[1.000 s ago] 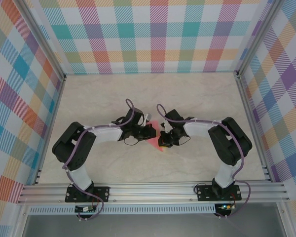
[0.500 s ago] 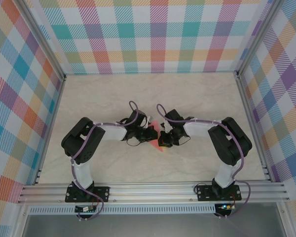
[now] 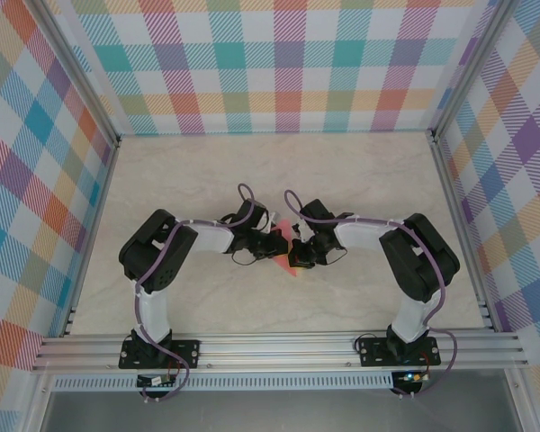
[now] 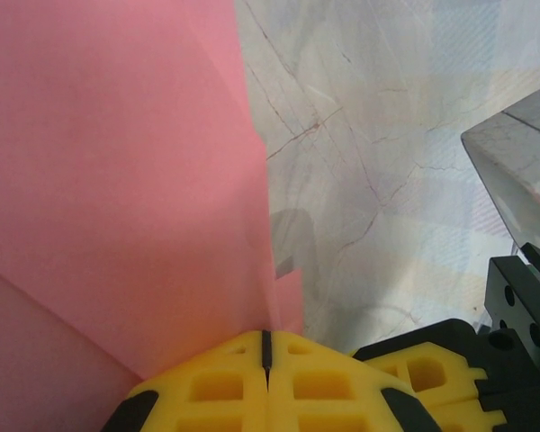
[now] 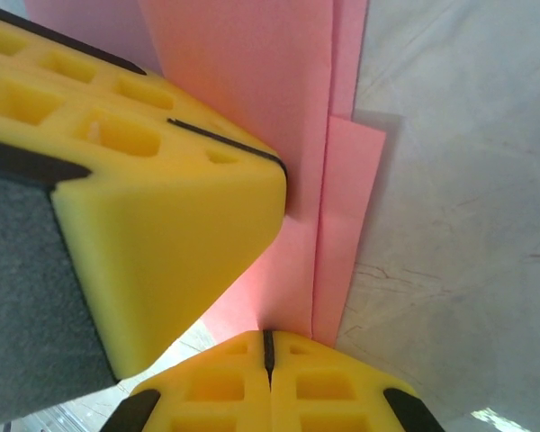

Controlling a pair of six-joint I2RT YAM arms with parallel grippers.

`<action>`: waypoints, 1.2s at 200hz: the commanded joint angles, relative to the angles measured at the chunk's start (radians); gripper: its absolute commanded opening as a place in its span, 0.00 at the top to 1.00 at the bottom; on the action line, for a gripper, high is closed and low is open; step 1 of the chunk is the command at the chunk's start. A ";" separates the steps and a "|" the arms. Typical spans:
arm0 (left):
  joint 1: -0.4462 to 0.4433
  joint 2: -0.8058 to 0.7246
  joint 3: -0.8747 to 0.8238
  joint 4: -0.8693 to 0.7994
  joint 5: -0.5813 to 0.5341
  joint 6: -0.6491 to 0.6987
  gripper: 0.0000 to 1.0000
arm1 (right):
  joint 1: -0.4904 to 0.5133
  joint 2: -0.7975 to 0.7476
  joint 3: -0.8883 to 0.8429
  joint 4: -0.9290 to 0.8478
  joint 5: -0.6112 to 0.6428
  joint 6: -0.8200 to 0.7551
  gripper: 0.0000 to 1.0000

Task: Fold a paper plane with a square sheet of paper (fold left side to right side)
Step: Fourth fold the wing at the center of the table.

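Observation:
The salmon-pink paper (image 3: 294, 265) lies folded in layers on the marble table between both grippers, only partly showing from above. In the left wrist view the paper (image 4: 117, 180) spreads up and left, and my left gripper (image 4: 266, 337) is shut on its edge. My right gripper (image 5: 268, 337) is likewise shut on the paper (image 5: 288, 81), where stacked layers with straight creases show. From above, the left gripper (image 3: 274, 243) and right gripper (image 3: 300, 250) sit almost touching. The left gripper's yellow finger (image 5: 162, 198) rests against the paper in the right wrist view.
The marble tabletop (image 3: 360, 171) is bare around the arms. Checked walls (image 3: 279, 63) close it in on three sides, and an aluminium rail (image 3: 279, 346) runs along the near edge. The right gripper's yellow finger (image 4: 414, 360) sits close beside my left one.
The left arm's elbow has swung right and its gripper has come down beside the right gripper. Less pink paper shows from above. The right arm has held still.

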 commanded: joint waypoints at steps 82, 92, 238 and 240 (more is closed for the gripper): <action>0.220 0.114 0.163 -0.131 -0.024 0.147 1.00 | -0.003 0.062 -0.058 -0.143 0.137 -0.029 1.00; 0.241 0.137 0.189 -0.149 -0.015 0.158 1.00 | -0.003 0.060 -0.060 -0.144 0.136 -0.029 1.00; 0.373 0.034 0.269 -0.264 0.015 0.200 0.90 | -0.002 -0.012 -0.049 0.018 -0.001 -0.002 0.97; 0.373 0.023 0.262 -0.261 0.015 0.198 0.90 | -0.002 -0.017 -0.046 0.021 -0.004 -0.003 0.95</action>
